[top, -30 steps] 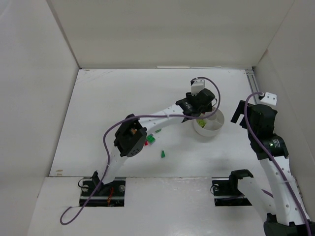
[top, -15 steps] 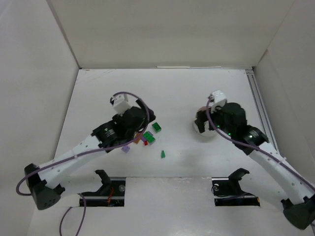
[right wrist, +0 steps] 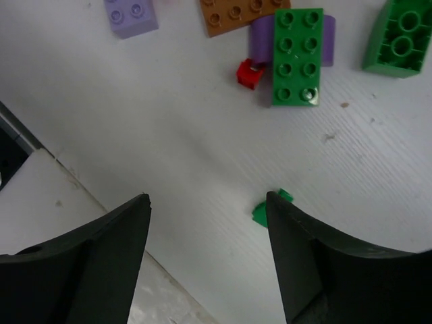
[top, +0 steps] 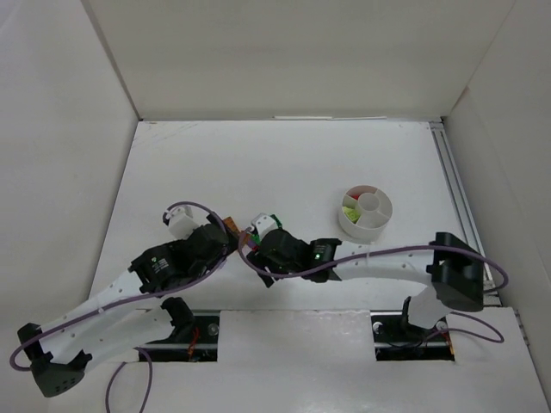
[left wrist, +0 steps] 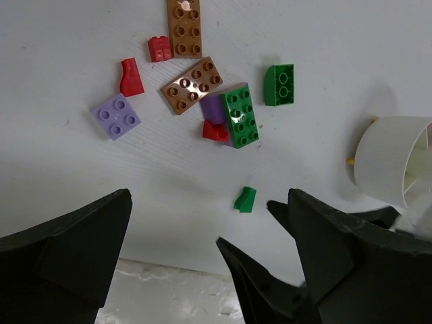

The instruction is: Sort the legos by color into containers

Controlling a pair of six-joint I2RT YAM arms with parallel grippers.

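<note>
- Finely ribbed white table (top: 215, 163), plain white walls (top: 284, 60) boxing it in.
- Left gripper (left wrist: 208, 202) and right gripper (right wrist: 208, 199): both spread wide, nothing held.
- Glossy studded legos (left wrist: 239, 115) lie just beyond the fingertips, with a small green wedge (right wrist: 266, 209) between them.
- Round divided dish (top: 365, 212) sits past the left gripper's right finger.

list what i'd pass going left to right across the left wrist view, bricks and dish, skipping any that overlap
lilac square brick → small red square brick → green eight-stud brick → green boxy brick → white dish
</note>
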